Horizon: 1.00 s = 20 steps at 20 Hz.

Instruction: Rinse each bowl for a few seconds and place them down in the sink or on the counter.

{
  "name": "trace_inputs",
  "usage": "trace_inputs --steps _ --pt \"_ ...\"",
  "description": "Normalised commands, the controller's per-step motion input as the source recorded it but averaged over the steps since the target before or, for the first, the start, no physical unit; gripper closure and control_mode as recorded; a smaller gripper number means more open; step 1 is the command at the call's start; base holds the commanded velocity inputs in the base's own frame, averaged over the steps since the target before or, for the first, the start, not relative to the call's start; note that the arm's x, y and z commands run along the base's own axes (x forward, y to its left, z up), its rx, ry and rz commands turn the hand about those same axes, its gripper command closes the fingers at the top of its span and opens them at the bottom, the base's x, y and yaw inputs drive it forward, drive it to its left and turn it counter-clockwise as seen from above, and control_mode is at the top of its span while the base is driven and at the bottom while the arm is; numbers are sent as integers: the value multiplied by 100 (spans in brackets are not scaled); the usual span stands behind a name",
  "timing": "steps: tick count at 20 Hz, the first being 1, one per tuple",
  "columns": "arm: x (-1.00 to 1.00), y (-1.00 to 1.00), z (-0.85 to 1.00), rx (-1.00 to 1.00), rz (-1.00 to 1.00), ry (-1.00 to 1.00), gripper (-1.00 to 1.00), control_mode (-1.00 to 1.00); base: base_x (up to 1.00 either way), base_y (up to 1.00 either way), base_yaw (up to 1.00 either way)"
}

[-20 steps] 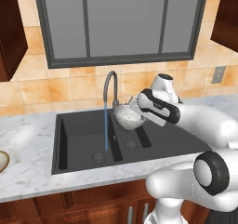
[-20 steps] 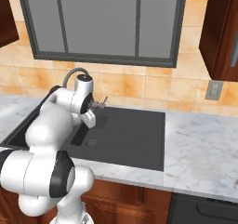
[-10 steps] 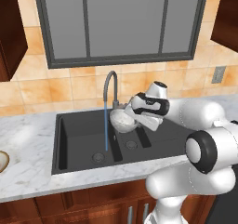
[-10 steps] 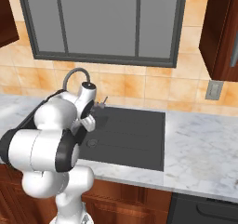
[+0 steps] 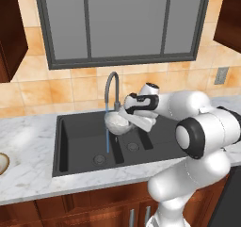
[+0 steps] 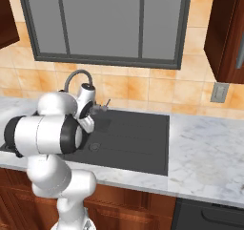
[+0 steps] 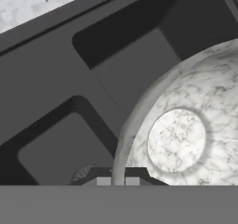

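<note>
In the left base view my gripper [image 5: 126, 115] is shut on the rim of the whitish-grey speckled bowl [image 5: 117, 122]. The bowl hangs over the black sink [image 5: 80, 127], just below the spout of the grey gooseneck tap [image 5: 112, 85]. A thin blue stream of water [image 5: 108, 143] falls past the bowl's left edge into the big basin. The hand view shows the bowl's pale inside [image 7: 179, 137] and its rim between the fingertips of my gripper [image 7: 117, 181]. The tan-rimmed shallow bowl [image 5: 3, 164] lies on the white marble counter [image 5: 28, 174] at the far left.
A dark divider [image 5: 115, 148] splits the big basin from the small one, and a flat drainboard [image 6: 138, 133] lies to the right. Window and tiled wall rise behind the tap. Bare counter [image 6: 205, 152] stretches right of the sink, with an outlet [image 6: 219, 92] on the wall.
The hand has carried the speckled bowl a little left and down, from beside the tap to under its spout at the water stream. The arm's elbow has swung higher.
</note>
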Motion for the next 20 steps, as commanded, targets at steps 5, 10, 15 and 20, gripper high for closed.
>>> trace_inputs --steps 5,10,15,20 --pt "36 18 -13 -3 1 3 100 -100 0 0 0" --pt "40 12 -13 -1 1 3 100 -100 0 0 0" --pt "15 -6 -3 -1 3 0 100 -100 0 0 0" --pt "-8 -25 10 -6 5 -5 100 -100 0 0 0"
